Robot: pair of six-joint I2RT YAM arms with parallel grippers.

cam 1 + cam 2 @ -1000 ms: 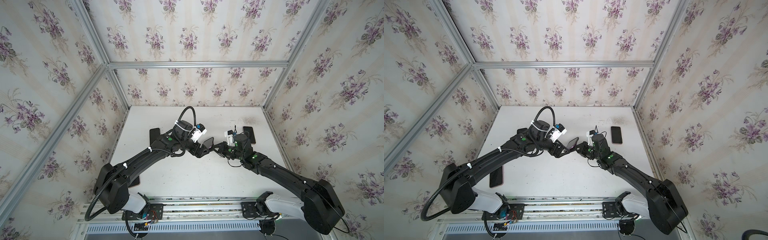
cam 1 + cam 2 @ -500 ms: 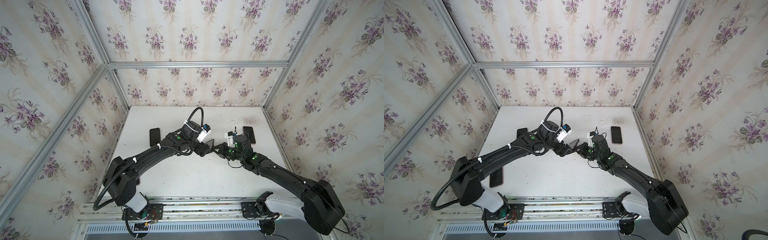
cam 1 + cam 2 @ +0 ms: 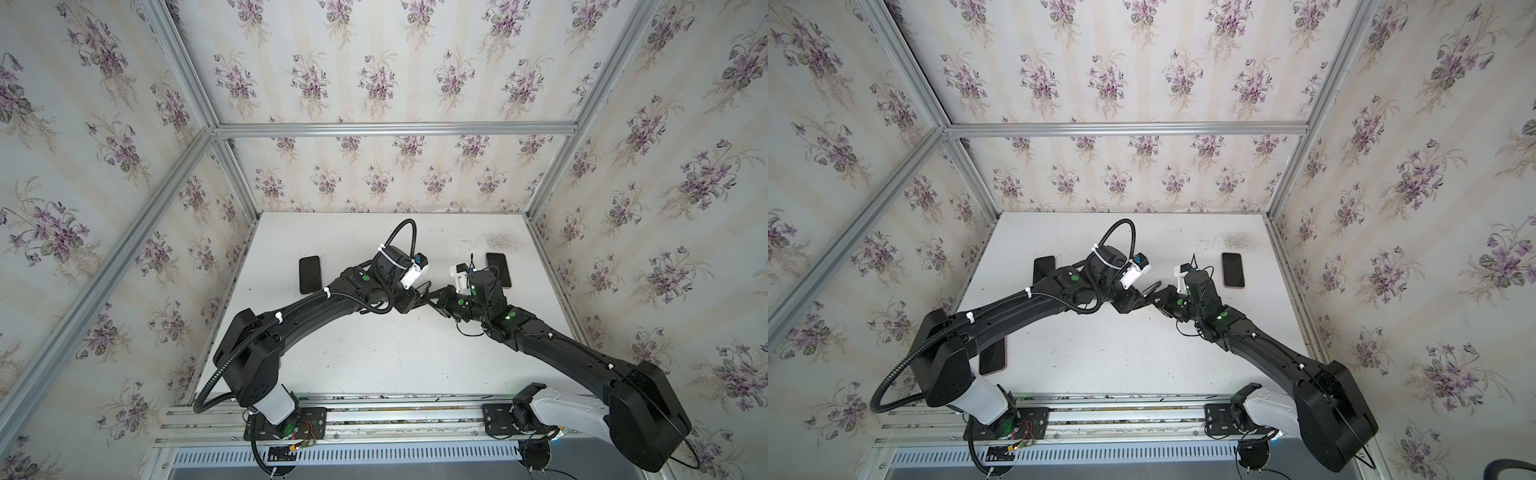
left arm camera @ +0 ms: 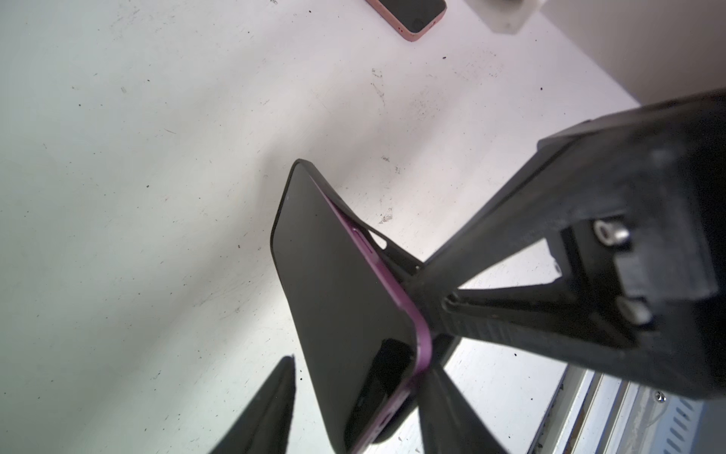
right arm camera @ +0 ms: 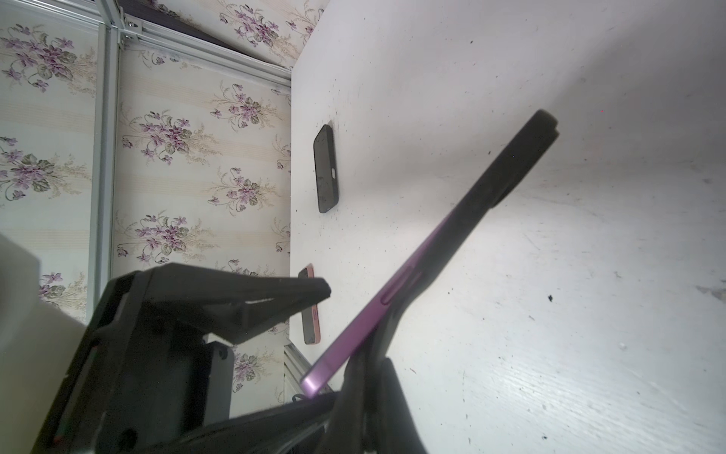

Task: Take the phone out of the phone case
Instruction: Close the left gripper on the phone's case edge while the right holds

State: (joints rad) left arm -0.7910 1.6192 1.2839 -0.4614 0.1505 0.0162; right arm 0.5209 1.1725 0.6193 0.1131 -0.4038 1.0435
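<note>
Above the middle of the white surface (image 3: 374, 357), clear of it and tilted, between the left arm (image 3: 291, 316) and the right arm (image 3: 582, 357): the phone (image 4: 341, 295), dark screen and purple frame. Seated in the black phone case (image 5: 510, 177) at the far end only; at the near end out of it, with bare purple corner and side button showing and the case rim bowed away from the frame. Right fingers (image 4: 522, 318) closed hard on that bowed rim of the phone case, just beside the exposed corner. Left fingers (image 4: 267, 408) parted, straddling the bare end of the phone: one off the screen side, with a strip of surface showing in the gap; the other close against the back side, contact there impossible to judge. Not closed on it. In both top views, arms meeting nose to nose at mid-surface, the phone only a dark sliver between them. Flat on the surface elsewhere: a dark handset (image 3: 309, 274) at far left and a pink-edged handset (image 3: 1232, 270) at far right, both well apart from the held phone; a third handset (image 3: 992, 357), also pink-edged, near the left arm's base, partly hidden under the arm. Floral wallpaper (image 3: 374, 62) and aluminium frame (image 3: 395, 129) all around.
</note>
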